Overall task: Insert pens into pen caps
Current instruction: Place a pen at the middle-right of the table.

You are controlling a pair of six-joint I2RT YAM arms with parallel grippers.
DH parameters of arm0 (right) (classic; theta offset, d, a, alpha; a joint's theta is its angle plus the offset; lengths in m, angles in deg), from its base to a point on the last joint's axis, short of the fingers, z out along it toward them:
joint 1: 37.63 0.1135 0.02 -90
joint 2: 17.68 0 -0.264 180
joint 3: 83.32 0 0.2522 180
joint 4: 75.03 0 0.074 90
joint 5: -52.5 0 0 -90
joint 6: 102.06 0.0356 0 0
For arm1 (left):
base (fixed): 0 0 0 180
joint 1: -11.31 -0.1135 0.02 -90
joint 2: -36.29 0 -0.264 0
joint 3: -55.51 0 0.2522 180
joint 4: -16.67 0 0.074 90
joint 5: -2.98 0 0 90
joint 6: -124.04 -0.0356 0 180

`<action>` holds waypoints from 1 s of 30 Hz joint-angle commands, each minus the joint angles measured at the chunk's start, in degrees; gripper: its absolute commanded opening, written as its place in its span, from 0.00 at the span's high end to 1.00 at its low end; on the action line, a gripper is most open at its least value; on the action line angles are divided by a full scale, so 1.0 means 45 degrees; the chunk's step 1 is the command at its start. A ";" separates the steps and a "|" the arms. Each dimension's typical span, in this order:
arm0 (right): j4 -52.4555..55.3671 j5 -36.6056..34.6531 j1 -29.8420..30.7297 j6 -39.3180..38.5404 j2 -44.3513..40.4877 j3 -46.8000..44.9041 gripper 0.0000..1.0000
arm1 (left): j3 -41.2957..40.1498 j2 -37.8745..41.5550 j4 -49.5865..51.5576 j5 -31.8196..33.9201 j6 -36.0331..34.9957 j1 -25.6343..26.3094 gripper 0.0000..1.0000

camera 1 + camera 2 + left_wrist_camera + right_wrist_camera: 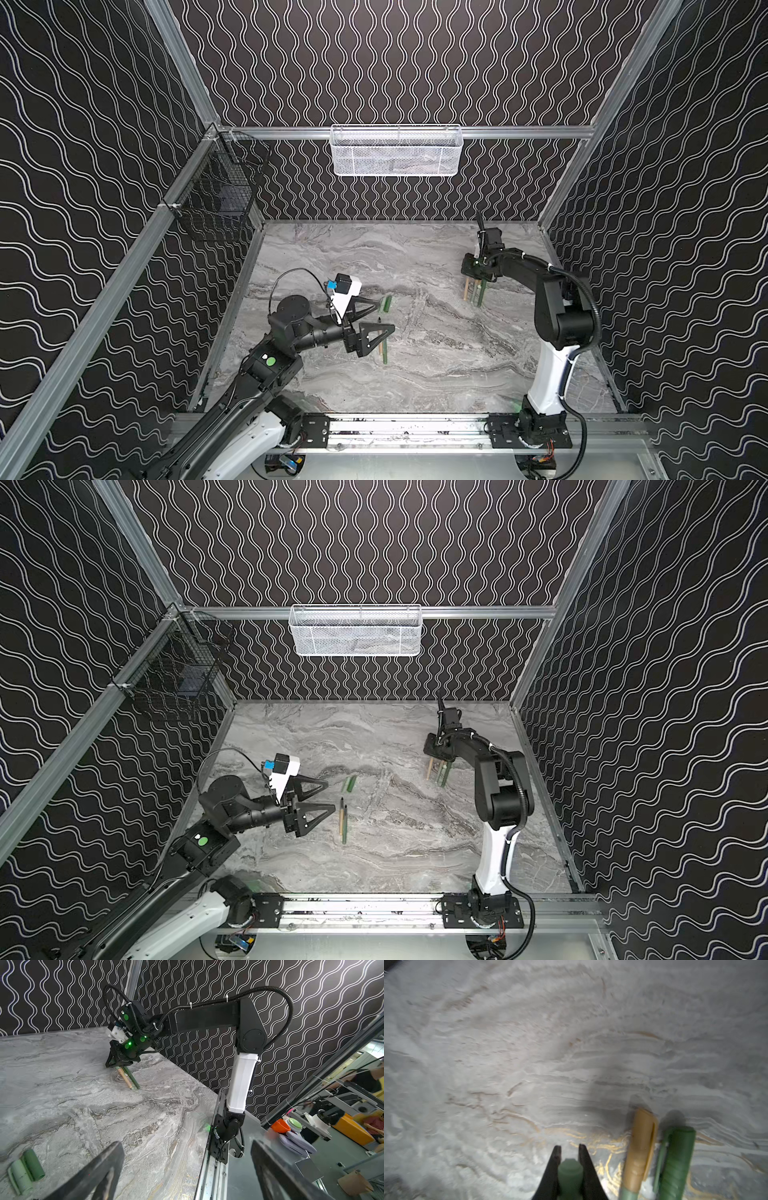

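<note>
The grey marbled tabletop (436, 374) fills the floor of the cell. A white mesh basket (397, 151) hangs on the rear rail, well beyond the left gripper (331, 796) and higher than it. The left gripper hovers well above the tabletop, jaws spread wide with nothing between them.

The right gripper (569, 1147) is well apart from the left gripper, toward the robot's right and farther back, pointing down at the table. It is clamped on a pale green pen (570, 1169), whose blunt end shows between the fingertips in the right wrist view. A tan-capped pen (641, 1147) and a dark green capped pen (675, 1159) lie side by side just next to the held one, the tan-capped one nearer to the left gripper.

A tan pen (341, 820) and a green pen (344, 829), both uncapped with dark tips, lie parallel and close together well below one left fingertip. A pale green cap (19, 1176) and a dark green cap (33, 1164) lie touching, side by side, well below the other left fingertip.
</note>
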 commanded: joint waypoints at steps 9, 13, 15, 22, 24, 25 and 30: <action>0.0597 -0.1498 -0.0051 0.0547 0.0653 0.0375 0.98 | 0.0016 0.0192 -0.0606 0.0157 -0.0108 -0.0022 0.01; 0.0978 -0.1686 -0.0032 0.0551 0.0750 0.0604 0.92 | 0.0089 0.0041 -0.0830 -0.0121 -0.0008 -0.0023 0.01; 0.0996 -0.1771 -0.0012 0.0542 0.0656 0.0540 0.88 | 0.0113 0.0013 -0.0871 -0.0154 0.0013 -0.0022 0.01; 0.1092 -0.1713 0.0103 0.0333 0.0301 0.0734 0.68 | 0.0055 0.0041 -0.1119 -0.0267 0.0124 -0.0022 0.01; 0.1299 -0.1807 0.0161 0.0207 0.0293 0.1030 0.65 | 0.0001 0.0128 -0.1173 -0.0228 0.0144 -0.0023 0.01; 0.1407 -0.1784 0.0193 0.0114 0.0272 0.1202 0.64 | -0.0040 0.0190 -0.1235 -0.0219 0.0149 -0.0023 0.01; 0.1920 -0.1951 0.0714 -0.0596 -0.0290 0.2099 0.57 | -0.0025 0.0242 -0.1116 -0.0068 0.0116 -0.0021 0.01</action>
